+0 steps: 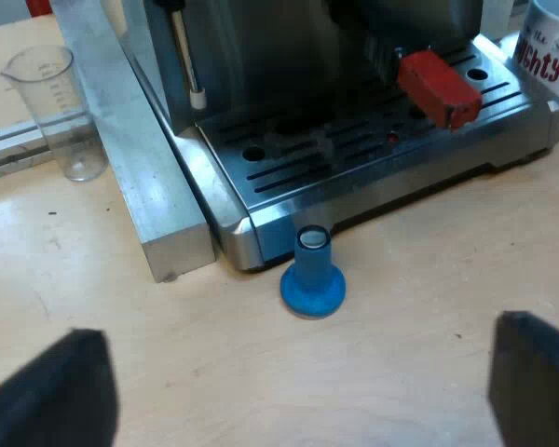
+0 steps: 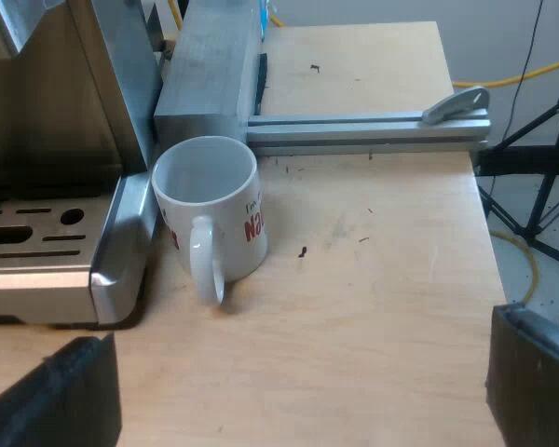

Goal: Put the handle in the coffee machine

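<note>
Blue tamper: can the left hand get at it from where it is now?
Probably yes. The blue tamper stands upright on the table, close to the drip tray's front edge. The left hand, fingers wide apart, faces it with only bare table between them.

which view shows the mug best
The right wrist view: the mug stands whole and upright beside the espresso machine, its handle toward the camera. The left wrist view catches just an edge of it, past the machine's tray corner.
</note>
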